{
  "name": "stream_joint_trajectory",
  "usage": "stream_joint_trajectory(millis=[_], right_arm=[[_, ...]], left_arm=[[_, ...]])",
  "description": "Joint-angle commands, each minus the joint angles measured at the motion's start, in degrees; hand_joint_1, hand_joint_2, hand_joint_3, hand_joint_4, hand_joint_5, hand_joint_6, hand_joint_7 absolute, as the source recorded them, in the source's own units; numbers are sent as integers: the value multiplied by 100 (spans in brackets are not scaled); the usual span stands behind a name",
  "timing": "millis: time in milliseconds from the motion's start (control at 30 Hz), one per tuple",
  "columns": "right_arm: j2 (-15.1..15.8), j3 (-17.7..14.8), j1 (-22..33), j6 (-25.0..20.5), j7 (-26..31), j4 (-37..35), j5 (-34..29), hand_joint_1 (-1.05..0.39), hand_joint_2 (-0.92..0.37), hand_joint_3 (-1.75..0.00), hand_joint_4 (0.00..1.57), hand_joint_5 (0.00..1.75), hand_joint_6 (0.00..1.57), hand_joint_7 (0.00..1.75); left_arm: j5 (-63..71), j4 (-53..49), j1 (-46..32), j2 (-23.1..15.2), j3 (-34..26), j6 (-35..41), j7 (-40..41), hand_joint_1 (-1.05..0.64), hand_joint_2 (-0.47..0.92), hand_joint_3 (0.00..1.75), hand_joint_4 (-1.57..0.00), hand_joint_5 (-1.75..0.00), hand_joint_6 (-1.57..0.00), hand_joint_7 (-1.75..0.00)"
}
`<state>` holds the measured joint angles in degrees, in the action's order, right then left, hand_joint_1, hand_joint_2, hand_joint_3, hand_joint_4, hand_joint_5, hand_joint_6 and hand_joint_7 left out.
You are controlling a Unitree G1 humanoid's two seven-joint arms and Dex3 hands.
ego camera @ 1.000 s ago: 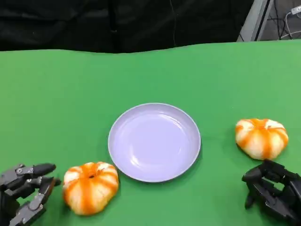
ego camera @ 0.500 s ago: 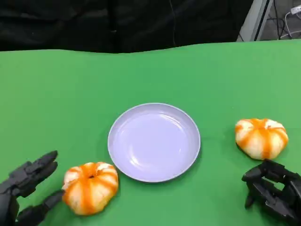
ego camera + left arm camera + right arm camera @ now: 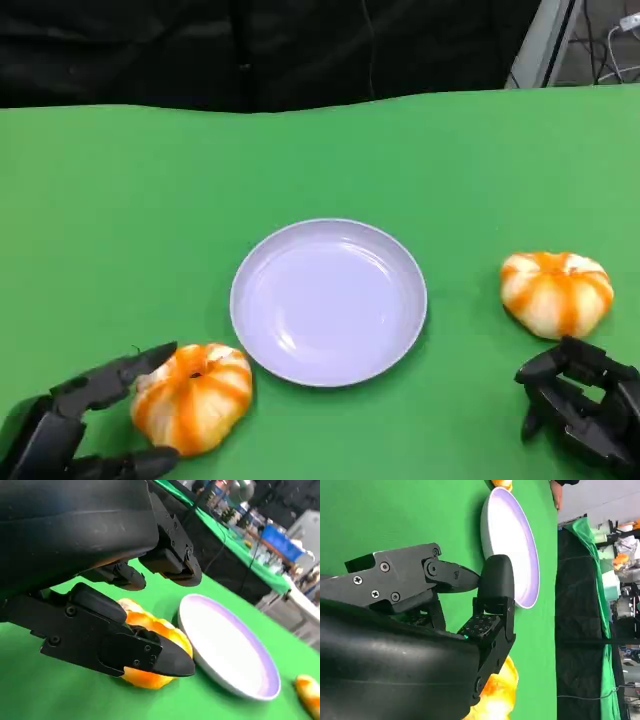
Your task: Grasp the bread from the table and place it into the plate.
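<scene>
An orange-and-white striped bread [image 3: 195, 396] lies on the green table, left of and close to the lilac plate [image 3: 392, 345]. My left hand [image 3: 88, 420] reaches it from the left, fingers spread. One finger lies at its top edge and the thumb sits low beside it. In the left wrist view the bread [image 3: 152, 652] sits between the fingers of my left hand [image 3: 75, 530], next to the plate [image 3: 260, 690]. A second bread [image 3: 556, 292] lies right of the plate. My right hand [image 3: 580, 408] rests just in front of it with its fingers curled in, holding nothing.
The green table [image 3: 120, 220] runs back to a black curtain. In the right wrist view my right hand [image 3: 420, 610] has the plate [image 3: 520, 587] beyond it and the second bread [image 3: 499, 696] beside it. Cables and a metal post stand at the far right.
My left hand has moved right and spread its fingers, which now reach around the left bread. The breads, plate and right hand have not moved.
</scene>
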<state>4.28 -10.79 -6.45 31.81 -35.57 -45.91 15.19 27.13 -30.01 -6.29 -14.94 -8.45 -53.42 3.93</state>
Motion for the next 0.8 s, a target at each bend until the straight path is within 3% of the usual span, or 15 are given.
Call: stream_joint_trajectory(millis=[33,333,800], right_arm=[[52,-55,41,-19,-7,53,91,-23,-92,-50,61,172,70,116],[44,-47,52,-59,55,92,83,-23,-92,-49,60,173,71,116],[12,-28,105,-26,54,184,86,-24,-92,-49,59,175,70,117]], left_arm=[[269,432,-84,-254,224,530,157,-84,92,12,-50,0,-51,0],[792,1199,122,-304,904,2123,-8,-90,92,14,-44,-1,-42,-1],[1412,991,993,-361,2156,3790,-269,-90,92,28,-52,-2,-47,-1]])
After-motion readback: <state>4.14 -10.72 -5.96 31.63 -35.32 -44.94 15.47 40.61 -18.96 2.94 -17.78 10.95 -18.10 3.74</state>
